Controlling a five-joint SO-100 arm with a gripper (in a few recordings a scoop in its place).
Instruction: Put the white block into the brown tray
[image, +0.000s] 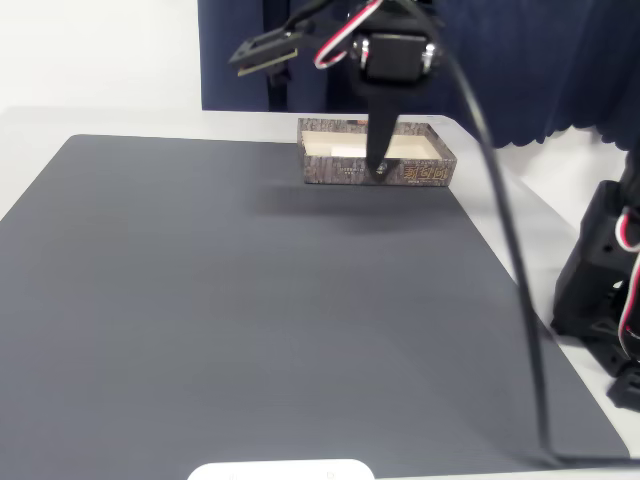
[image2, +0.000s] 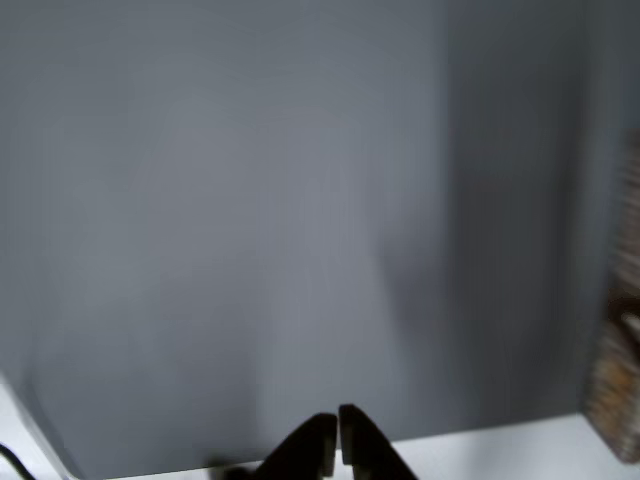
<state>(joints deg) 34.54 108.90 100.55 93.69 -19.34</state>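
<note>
A: The gripper (image: 378, 168) is seen hanging at the upper middle of the fixed view, its tip just in front of the near wall of the brown tray (image: 425, 174).

B: And in the wrist view the gripper (image2: 338, 440) is caught at the bottom centre with its fingertips (image2: 318, 442) pressed together. Nothing is held between them.

A: Where is the white block placed?

B: That cannot be told for sure. A whiter patch (image: 345, 151) is made out inside the tray, on the cream floor, and it may be the white block.

A: So which step is judged to be in hand?

B: If that patch is the block, the drop is judged done and a retreat is called for: the arm is to be lifted clear without the tray wall being nudged. If not, a search is needed first.

A: Counts?

B: One tray, one gripper, one grey mat (image: 250, 300) and one white plate (image: 280, 470) at the bottom edge are counted. At most one block.
</note>
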